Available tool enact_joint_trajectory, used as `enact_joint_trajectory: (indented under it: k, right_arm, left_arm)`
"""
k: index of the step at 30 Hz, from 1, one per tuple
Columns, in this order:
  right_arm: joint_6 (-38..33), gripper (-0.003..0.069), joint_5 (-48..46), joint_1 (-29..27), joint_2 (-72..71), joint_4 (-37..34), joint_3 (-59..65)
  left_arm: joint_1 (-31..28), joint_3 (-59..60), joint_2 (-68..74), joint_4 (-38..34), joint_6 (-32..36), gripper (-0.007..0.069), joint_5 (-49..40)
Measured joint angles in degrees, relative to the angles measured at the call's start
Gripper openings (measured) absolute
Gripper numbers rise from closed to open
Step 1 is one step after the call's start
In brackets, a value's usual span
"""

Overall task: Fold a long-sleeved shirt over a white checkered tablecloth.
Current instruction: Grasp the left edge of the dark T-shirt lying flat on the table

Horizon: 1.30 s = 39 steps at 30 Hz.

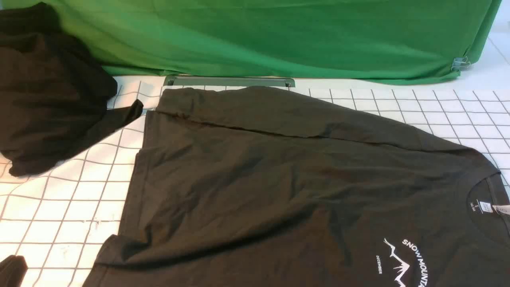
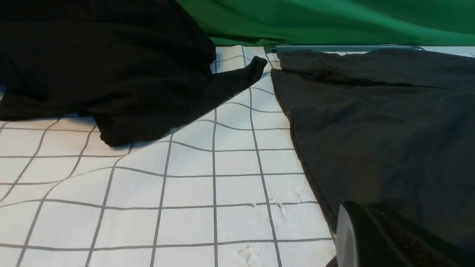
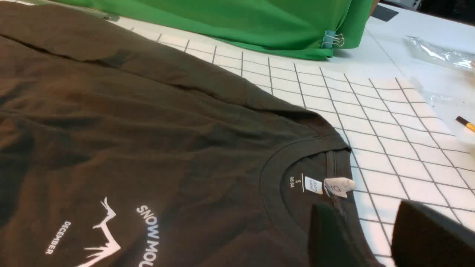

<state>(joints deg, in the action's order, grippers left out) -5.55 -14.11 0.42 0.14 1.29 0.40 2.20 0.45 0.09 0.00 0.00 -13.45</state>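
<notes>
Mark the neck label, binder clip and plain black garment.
neck label (image 3: 313, 184), right wrist view, its white printed patch.
binder clip (image 3: 328, 38), right wrist view, its blue body.
plain black garment (image 1: 48, 99), front view, middle of the heap.

left end effector (image 2: 374, 237): two dark fingers in wrist view, shut together | right end effector (image 3: 373, 237): two dark fingers (image 3: 328, 237) parted, clear gap between them

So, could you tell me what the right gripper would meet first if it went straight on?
Probably the shirt at its collar, or the tablecloth just beside it; the right gripper straddles that edge, depth unclear.
</notes>
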Motion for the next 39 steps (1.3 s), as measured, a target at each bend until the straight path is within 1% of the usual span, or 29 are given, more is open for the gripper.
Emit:
enact_joint_trajectory:
  k: [17,19,22,25,26,27,29,31,33,35,37,38,39]
  right_arm:
    - [0.00,0.0246,0.00,0.00,0.00,0.00,0.00]
    - [0.00,0.0246,0.00,0.00,0.00,0.00,0.00]
    - [0.00,0.0246,0.00,0.00,0.00,0.00,0.00]
    - [0.00,0.0246,0.00,0.00,0.00,0.00,0.00]
    - [0.00,0.0246,0.00,0.00,0.00,0.00,0.00]
    - [0.00,0.0246,0.00,0.00,0.00,0.00,0.00]
    - [0.00,0.0246,0.00,0.00,0.00,0.00,0.00]
    - [0.00,0.0246,0.19,0.00,0.00,0.00,0.00]
    - [0.00,0.0246,0.58,0.00,0.00,0.00,0.00]
    - [-0.12,0.0246,1.15,0.00,0.00,0.00,0.00]
    - [0.28,0.0246,1.68,0.00,0.00,-0.54,0.00]
    - [1.25,0.0246,2.47,0.00,0.00,-1.29,0.00]
    - [3.79,0.0246,4.65,0.00,0.00,-3.67,0.00]
  left_arm:
    - [0.00,0.00,0.00,0.00,0.00,0.0003,0.00]
    - [0.00,0.00,0.00,2.68,0.58,0.0003,0.07]
    - [0.00,0.00,0.00,3.94,0.69,0.0003,1.13]
    - [0.00,0.00,0.00,-3.69,-3.21,0.0003,9.86]
    - [0.00,0.00,0.00,-5.39,-3.62,0.0003,11.28]
    - [0.00,0.00,0.00,-12.52,-7.25,0.0003,17.77]
    - [0.00,0.00,0.00,-16.64,-9.11,0.0003,23.55]
    - [0.00,0.00,0.00,-17.43,-9.66,0.0003,28.10]
    - [0.00,0.00,0.00,-17.36,-9.86,0.0003,30.28]
    - [0.00,0.00,0.00,-17.33,-11.60,0.0003,36.04]
    - [0.00,0.00,0.00,-17.25,-13.95,0.0003,40.03]
    - [0.00,0.00,0.00,-17.18,-16.23,0.0003,41.66]
    - [0.00,-0.26,-0.04,-17.13,-20.69,0.0003,44.69]
